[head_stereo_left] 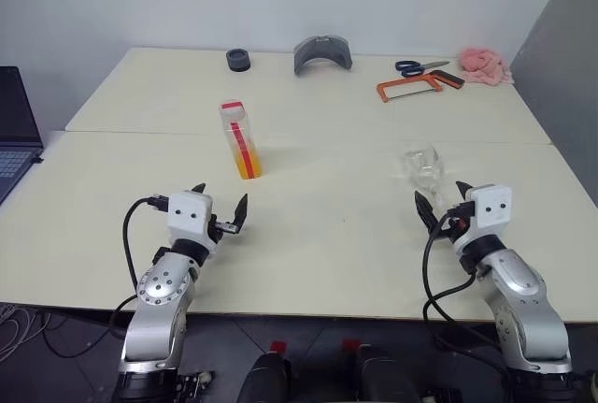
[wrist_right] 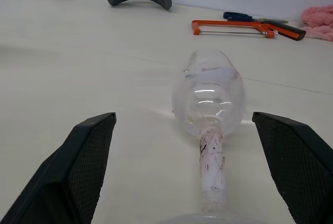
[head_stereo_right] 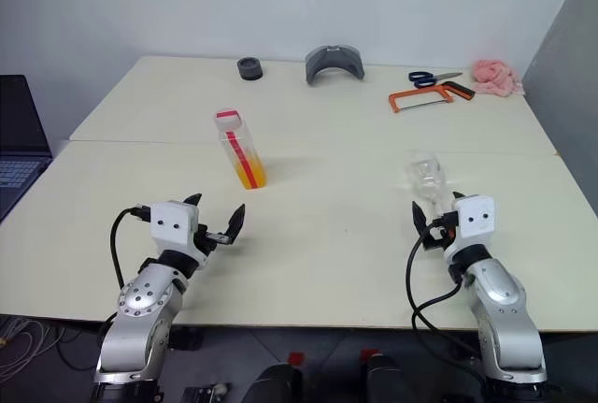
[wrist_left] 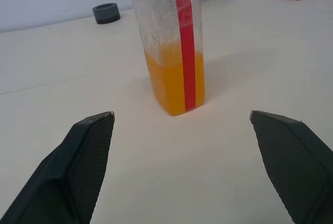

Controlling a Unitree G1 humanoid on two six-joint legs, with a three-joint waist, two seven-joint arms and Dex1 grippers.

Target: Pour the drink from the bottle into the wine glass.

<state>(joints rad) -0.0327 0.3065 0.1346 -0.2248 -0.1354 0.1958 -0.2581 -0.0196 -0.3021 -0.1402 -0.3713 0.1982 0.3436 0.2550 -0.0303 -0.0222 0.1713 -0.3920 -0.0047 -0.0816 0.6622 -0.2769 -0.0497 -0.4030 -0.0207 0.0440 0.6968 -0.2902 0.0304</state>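
Observation:
The bottle [head_stereo_left: 240, 141] stands upright left of the table's middle, clear plastic with a red stripe, and the orange drink [wrist_left: 174, 86] fills its lower part. My left gripper [head_stereo_left: 220, 195] hovers open just short of it, fingers apart and holding nothing. To the right, the empty wine glass [head_stereo_left: 422, 167] lies on its side. Its stem [wrist_right: 212, 161] lies close in front of my right gripper [head_stereo_left: 441, 195], which is open, with the foot near the gap between the fingertips and not touched.
Along the far edge lie a black ring [head_stereo_left: 238, 60], a grey curved piece [head_stereo_left: 323, 53], blue scissors [head_stereo_left: 420, 67], an orange hacksaw [head_stereo_left: 411, 88] and a pink cloth [head_stereo_left: 484, 64]. A laptop [head_stereo_left: 14, 132] sits off the left side. A seam [head_stereo_left: 374, 139] crosses the tabletop.

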